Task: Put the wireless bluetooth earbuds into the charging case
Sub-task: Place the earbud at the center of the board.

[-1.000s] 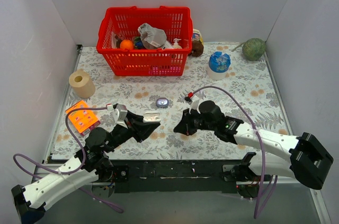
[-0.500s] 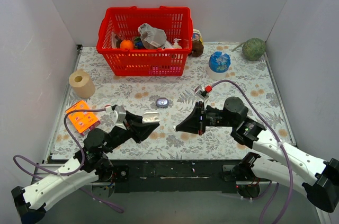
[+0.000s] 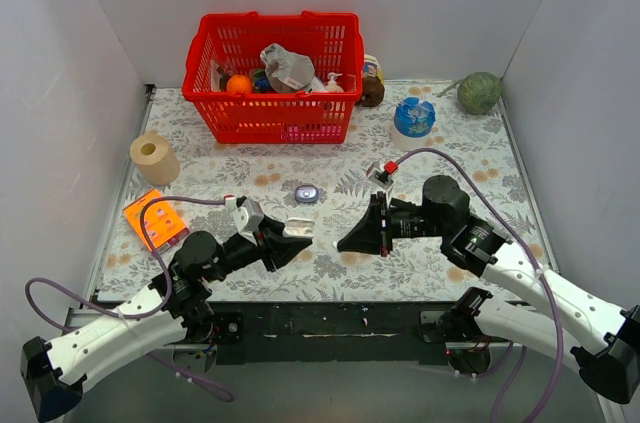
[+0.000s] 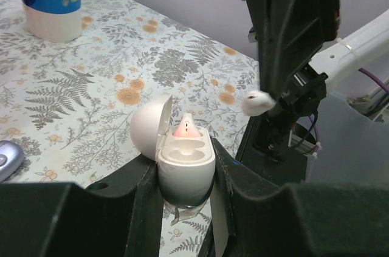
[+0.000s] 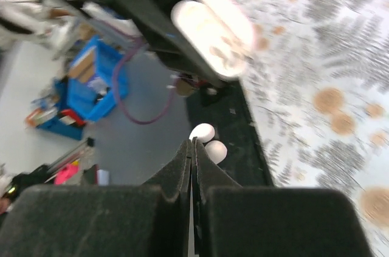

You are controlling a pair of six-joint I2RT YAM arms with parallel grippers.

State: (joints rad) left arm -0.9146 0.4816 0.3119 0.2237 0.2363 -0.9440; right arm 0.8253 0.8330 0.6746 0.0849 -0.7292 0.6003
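The left gripper clamps the open case, the right gripper pinches an earbud near it — a tilted or off-centre approach could miss the socket and drop the earbud.

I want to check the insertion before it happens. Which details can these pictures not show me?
1. Top external: the earbud in the right gripper is too small to see.
2. Left wrist: the left gripper hides the bottom of the charging case; the pink spot inside it is unclear.
3. Right wrist: blurred, so the case's sockets cannot be read.
4. Top external: the small grey object is too small to identify.
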